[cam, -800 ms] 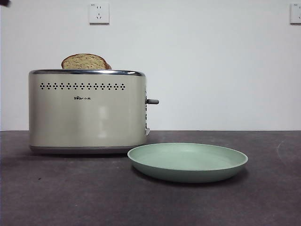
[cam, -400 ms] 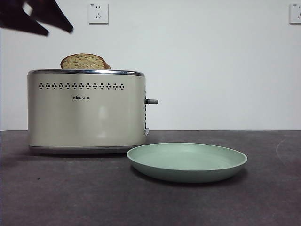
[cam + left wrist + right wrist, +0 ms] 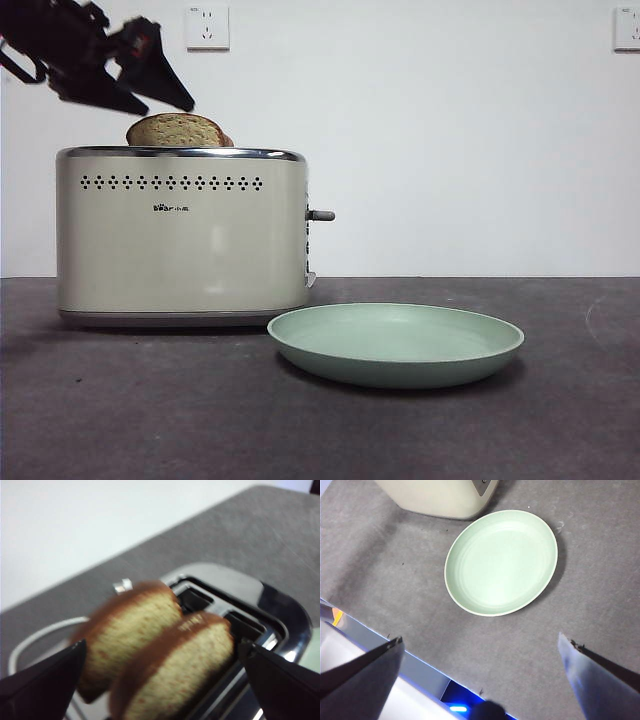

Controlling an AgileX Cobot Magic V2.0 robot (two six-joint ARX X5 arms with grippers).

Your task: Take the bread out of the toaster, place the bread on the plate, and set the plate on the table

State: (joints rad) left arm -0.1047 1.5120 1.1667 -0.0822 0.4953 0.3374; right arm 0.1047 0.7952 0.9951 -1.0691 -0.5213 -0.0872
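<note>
The table (image 3: 120, 420) bears the toaster (image 3: 180, 240) and plate (image 3: 395, 345).

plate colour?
Pale mint green, plain, no pattern. The plate shows best in the right wrist view.

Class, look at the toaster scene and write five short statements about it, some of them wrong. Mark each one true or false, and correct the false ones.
1. The plate holds a slice of bread. False: it is bare.
2. Two slices stand in the toaster. True.
3. The left gripper is shut on the bread. False: its jaws are open, above the slices.
4. The plate lies on the table beside the toaster. True.
5. The right gripper holds the plate. False: it is open, high above it.
</note>
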